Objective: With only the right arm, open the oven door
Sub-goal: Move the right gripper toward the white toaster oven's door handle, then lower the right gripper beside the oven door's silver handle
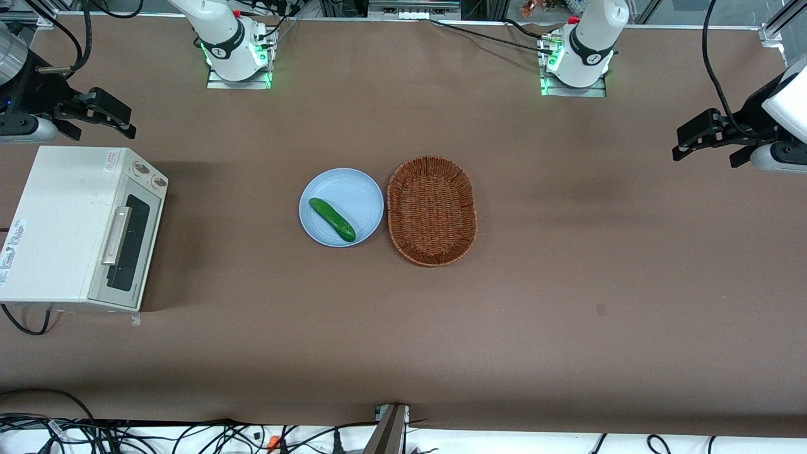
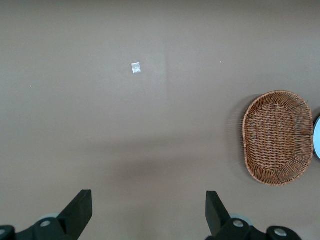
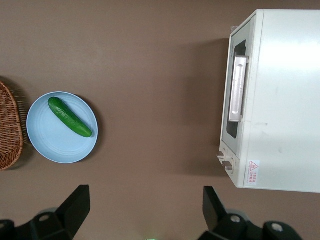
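Observation:
The off-white toaster oven (image 1: pixel 63 221) stands at the working arm's end of the table. Its oven door (image 1: pixel 129 234) is shut, with a dark glass window and a long silver bar handle (image 1: pixel 116 234). The door also shows in the right wrist view (image 3: pixel 235 97), with the handle (image 3: pixel 237 89) across it and two knobs (image 3: pixel 224 160) beside it. My right gripper (image 1: pixel 107 113) hangs high above the table, farther from the front camera than the oven, and clear of it. Its black fingers (image 3: pixel 75 202) are wide apart with nothing between them.
A light blue plate (image 1: pixel 362 192) with a green cucumber (image 1: pixel 331 219) sits mid-table, beside a brown wicker basket (image 1: pixel 432 211). Both show in the right wrist view, plate (image 3: pixel 47 140) and basket (image 3: pixel 10 130). Cables run along the table's near edge.

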Robot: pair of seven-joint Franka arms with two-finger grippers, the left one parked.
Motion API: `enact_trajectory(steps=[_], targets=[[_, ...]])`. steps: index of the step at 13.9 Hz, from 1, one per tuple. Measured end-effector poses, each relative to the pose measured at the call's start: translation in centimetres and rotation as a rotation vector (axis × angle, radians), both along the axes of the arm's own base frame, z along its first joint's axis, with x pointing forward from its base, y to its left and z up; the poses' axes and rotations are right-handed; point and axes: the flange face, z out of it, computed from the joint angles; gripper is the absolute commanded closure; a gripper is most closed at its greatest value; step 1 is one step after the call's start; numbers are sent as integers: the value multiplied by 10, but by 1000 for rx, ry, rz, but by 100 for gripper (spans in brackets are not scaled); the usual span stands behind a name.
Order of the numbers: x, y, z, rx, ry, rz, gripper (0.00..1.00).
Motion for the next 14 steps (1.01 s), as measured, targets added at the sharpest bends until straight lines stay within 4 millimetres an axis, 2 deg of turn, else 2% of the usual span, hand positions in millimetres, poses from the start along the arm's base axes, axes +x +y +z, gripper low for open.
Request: enact_trajectory(steps=[9,10,11,12,14], targets=[[0,0,-1,-5,5,13,2],[0,-1,-3,-8,8,17,10],[0,-2,-6,-19,14,18,23],[3,-4,-13,-37,22,20,46],[17,-8,-38,-68,36,28,78]])
